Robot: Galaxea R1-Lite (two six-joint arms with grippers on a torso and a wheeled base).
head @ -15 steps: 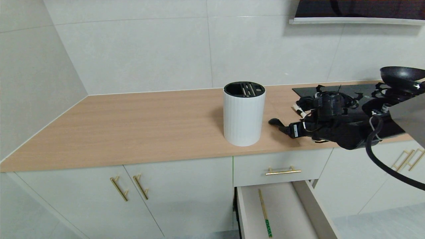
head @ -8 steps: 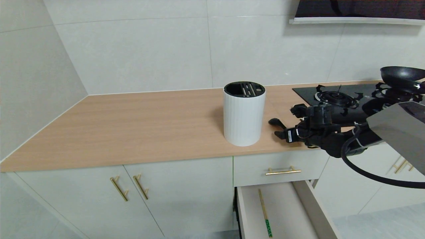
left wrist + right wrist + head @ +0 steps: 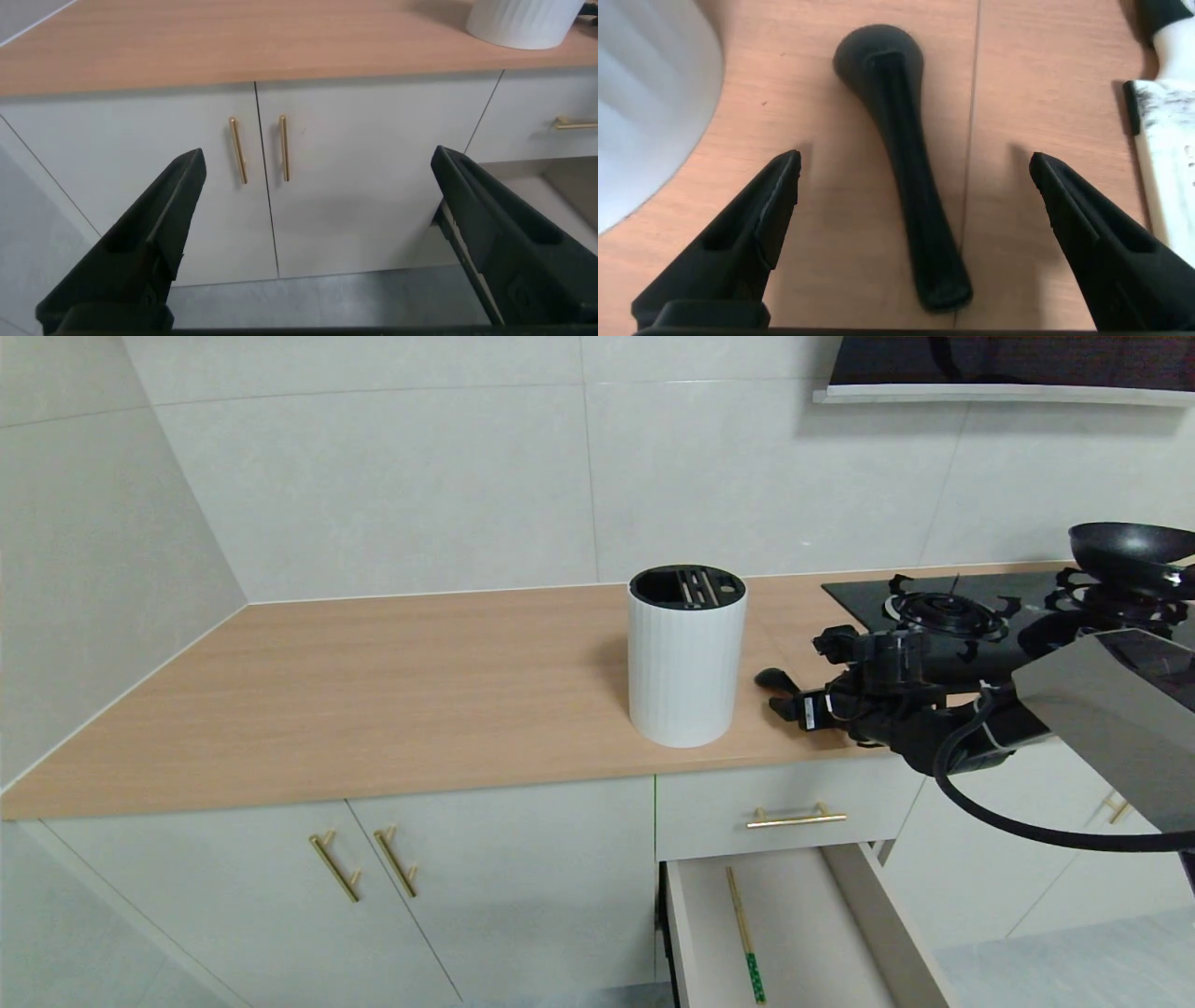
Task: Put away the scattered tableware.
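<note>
Black spoon on wooden countertop, tiled walls

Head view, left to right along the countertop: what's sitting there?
white utensil holder -> black spoon -> gas burner -> black pan

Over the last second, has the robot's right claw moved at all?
Yes. The right gripper has come down off the stove burner, now uncovered, and shifted slightly toward the white holder, straddling the black spoon.
</note>
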